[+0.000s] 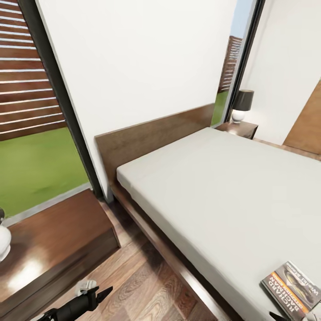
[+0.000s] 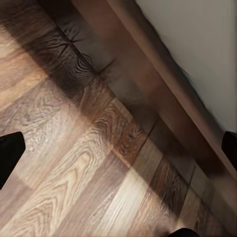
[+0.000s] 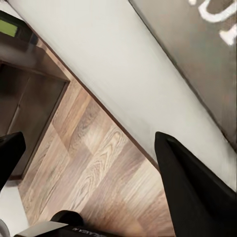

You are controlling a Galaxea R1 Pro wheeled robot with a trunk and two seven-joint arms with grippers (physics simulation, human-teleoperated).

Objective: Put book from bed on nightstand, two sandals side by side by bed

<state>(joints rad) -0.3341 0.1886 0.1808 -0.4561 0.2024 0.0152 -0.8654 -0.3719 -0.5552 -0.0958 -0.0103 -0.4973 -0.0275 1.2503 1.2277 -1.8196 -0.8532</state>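
Observation:
The book (image 1: 292,290), with a grey-and-orange cover, lies flat on the near corner of the bed's pale-grey mattress (image 1: 223,187). In the right wrist view its dark cover (image 3: 197,44) shows just beyond my right gripper (image 3: 89,143), which is open and empty over the mattress edge and the floor. My left gripper (image 1: 99,295) hangs low over the wood floor beside the bed frame (image 2: 163,98); its fingers (image 2: 10,155) are spread wide around nothing. One nightstand (image 1: 53,240) stands left of the bed, another nightstand (image 1: 238,128) at the far side. The sandals are out of view.
A white lamp base (image 1: 3,240) sits on the near nightstand, and a dark-shaded lamp (image 1: 242,104) on the far one. Tall dark-framed windows (image 1: 67,111) flank the headboard (image 1: 151,133). A narrow strip of plank floor (image 1: 133,276) runs between nightstand and bed.

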